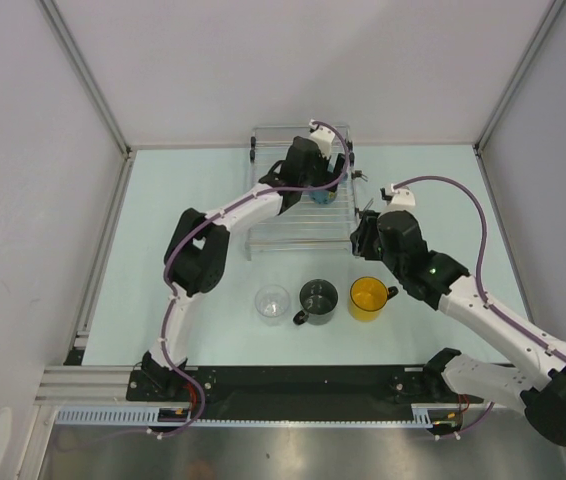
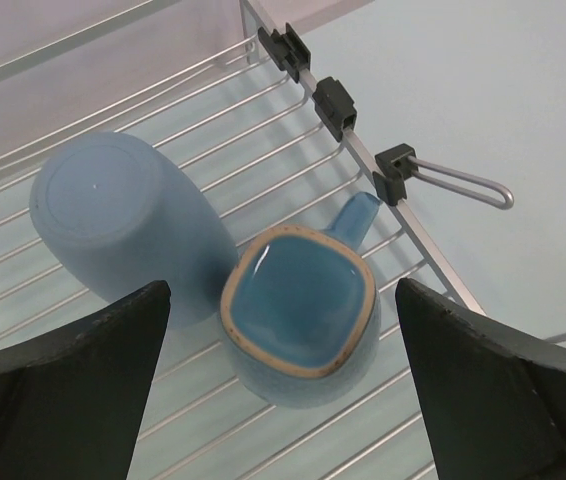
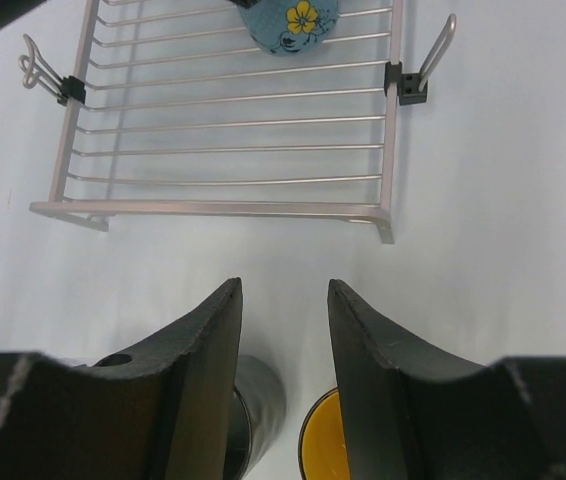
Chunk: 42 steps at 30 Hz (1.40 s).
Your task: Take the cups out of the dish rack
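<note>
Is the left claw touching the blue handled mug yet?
Apart. The left wrist view shows the open left claw straddling the blue handled mug, a gap beside each finger.

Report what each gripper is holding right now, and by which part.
Nothing is held. The left gripper stands open above the blue handled mug in the dish rack; the right gripper is part open, only table between its jaws.
</note>
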Each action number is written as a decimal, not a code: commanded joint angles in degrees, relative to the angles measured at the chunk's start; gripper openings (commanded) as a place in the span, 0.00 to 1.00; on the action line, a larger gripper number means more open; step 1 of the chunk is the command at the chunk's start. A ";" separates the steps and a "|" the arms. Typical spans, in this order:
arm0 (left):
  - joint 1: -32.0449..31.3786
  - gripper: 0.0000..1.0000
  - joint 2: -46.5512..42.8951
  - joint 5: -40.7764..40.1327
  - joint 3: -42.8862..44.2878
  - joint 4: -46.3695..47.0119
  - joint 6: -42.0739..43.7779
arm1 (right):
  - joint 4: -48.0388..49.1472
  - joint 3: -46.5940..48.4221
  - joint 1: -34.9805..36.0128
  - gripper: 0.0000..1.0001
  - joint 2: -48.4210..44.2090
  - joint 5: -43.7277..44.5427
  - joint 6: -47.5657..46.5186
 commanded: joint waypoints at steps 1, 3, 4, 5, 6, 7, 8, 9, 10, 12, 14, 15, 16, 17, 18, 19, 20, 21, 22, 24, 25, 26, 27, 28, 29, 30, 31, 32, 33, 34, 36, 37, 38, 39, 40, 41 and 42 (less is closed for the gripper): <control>0.61 1.00 2.59 1.89 5.02 -0.48 -0.22 | 2.22 -0.60 -0.43 0.45 0.76 -0.92 0.96; 0.61 1.00 3.47 2.77 5.64 -0.49 -0.57 | 2.57 -1.04 -0.60 0.45 0.85 -0.92 0.97; 0.61 1.00 3.65 2.95 5.82 -0.57 -0.83 | 2.49 -1.13 -0.69 0.45 1.03 -0.92 1.06; 0.61 1.00 3.83 3.03 5.99 -0.66 -0.92 | 2.49 -1.13 -0.95 0.45 1.03 -0.92 1.14; 0.61 1.00 4.09 3.03 6.17 -0.75 -1.01 | 2.57 -1.22 -1.04 0.45 1.12 -1.01 1.23; 0.61 1.00 4.18 3.12 6.08 -0.92 -1.36 | 2.49 -1.31 -1.22 0.45 1.12 -1.01 1.23; 0.61 1.00 4.18 3.21 5.99 -1.01 -1.63 | 2.66 -1.31 -1.31 0.45 1.20 -1.10 1.23; 0.52 1.00 4.18 3.56 5.73 -1.01 -1.80 | 2.84 -1.40 -1.57 0.45 1.21 -1.19 1.14; 0.52 1.00 3.92 3.74 5.47 -1.10 -2.24 | 2.84 -1.48 -1.66 0.45 1.38 -1.27 1.32; 0.61 1.00 3.57 3.91 4.33 -1.01 -2.59 | 3.01 -1.48 -1.83 0.45 1.64 -1.71 1.41; 0.52 1.00 3.30 4.09 3.54 -1.01 -2.68 | 3.01 -1.66 -1.92 0.45 1.64 -1.71 1.50; 0.52 1.00 3.39 4.44 3.44 -1.01 -2.68 | 3.10 -1.92 -1.83 0.45 1.64 -1.80 1.76; 0.61 1.00 3.48 4.35 3.27 -1.01 -2.68 | 3.19 -1.92 -1.83 0.45 1.73 -1.89 1.85; 0.61 1.00 3.82 4.44 3.27 -1.01 -2.68 | 3.28 -2.01 -1.92 0.44 1.56 -1.89 1.93; 0.52 1.00 4.00 4.44 3.27 -1.01 -2.68 | 3.28 -2.10 -1.92 0.44 1.56 -1.98 2.11; 0.52 1.00 4.18 4.96 3.36 -1.01 -2.68 | 3.28 -2.19 -1.92 0.44 1.47 -1.98 2.28; 0.61 1.00 4.62 5.06 3.62 -1.01 -2.77 | 3.19 -2.45 -1.92 0.44 1.38 -2.07 2.37; 0.52 1.00 4.79 5.23 3.79 -1.01 -3.12 | 3.19 -2.45 -1.92 0.44 1.29 -1.98 2.55; 0.52 1.00 4.97 5.32 4.06 -2.67 -3.12 | 3.19 -2.62 -1.92 0.44 1.29 -1.89 2.46; 0.52 0.99 5.15 5.32 4.15 -3.12 -3.03 | 3.01 -2.63 -2.01 0.44 1.38 -1.89 2.55; 0.61 0.97 5.23 5.32 4.23 -3.38 -2.95 | 3.10 -2.71 -2.01 0.44 1.47 -1.89 2.81; 0.61 0.95 5.32 5.32 4.32 -3.65 -2.86 | 3.01 -2.71 -2.01 0.44 1.64 -1.98 2.90; 0.52 0.89 5.58 5.32 4.50 -4.35 -2.68 | 3.01 -2.71 -2.01 0.44 1.56 -1.98 2.90; 0.61 0.86 5.67 5.32 4.41 -4.70 -2.68 | 3.01 -2.71 -2.01 0.44 1.64 -1.98 3.08; 0.61 0.82 5.67 5.32 4.50 -4.97 -2.77 | 3.01 -2.71 -1.92 0.44 1.64 -1.98 3.16; 0.61 0.74 5.67 5.32 4.41 -5.67 -2.94 | 2.93 -2.80 -2.01 0.44 1.64 -1.89 3.17; 0.61 0.70 5.67 5.32 4.41 -5.93 -3.12 | 2.93 -2.80 -2.01 0.44 1.56 -1.89 3.25; 0.52 0.66 5.59 5.32 4.24 -6.20 -3.21 | 2.93 -2.80 -2.01 0.44 1.73 -1.89 3.43; 0.52 0.57 5.33 5.06 4.15 -6.37 -3.38 | 2.93 -2.98 -2.10 0.44 1.56 -1.89 3.52; 0.52 0.53 5.15 4.88 3.80 -6.38 -3.56 | 3.01 -3.07 -1.92 0.44 1.47 -1.89 3.60; 0.61 0.36 4.80 4.44 2.92 -6.29 -3.56 | 3.01 -3.07 -2.01 0.44 1.29 -2.07 3.87; 0.52 0.26 4.53 4.44 2.74 -6.37 -3.47 | 3.01 -3.15 -2.01 0.44 1.38 -2.07 3.96; 0.52 0.01 4.36 4.27 2.22 -6.38 -3.56 | 3.01 -3.15 -2.01 0.44 1.29 -2.15 4.13; 0.52 0.00 4.09 3.74 1.95 -6.38 -3.56 | 3.01 -3.24 -2.01 0.44 1.21 -2.24 4.31; 0.61 0.00 3.48 3.82 1.51 -6.03 -3.56 | 2.93 -3.42 -2.01 0.44 1.03 -2.15 4.40; 0.61 0.00 3.04 4.09 0.12 -4.89 -3.56 | 2.75 -3.59 -2.01 0.45 0.94 -1.89 4.83; 0.44 0.00 2.52 4.00 -0.85 -4.01 -3.56 | 2.66 -3.68 -2.18 0.45 1.03 -1.80 5.36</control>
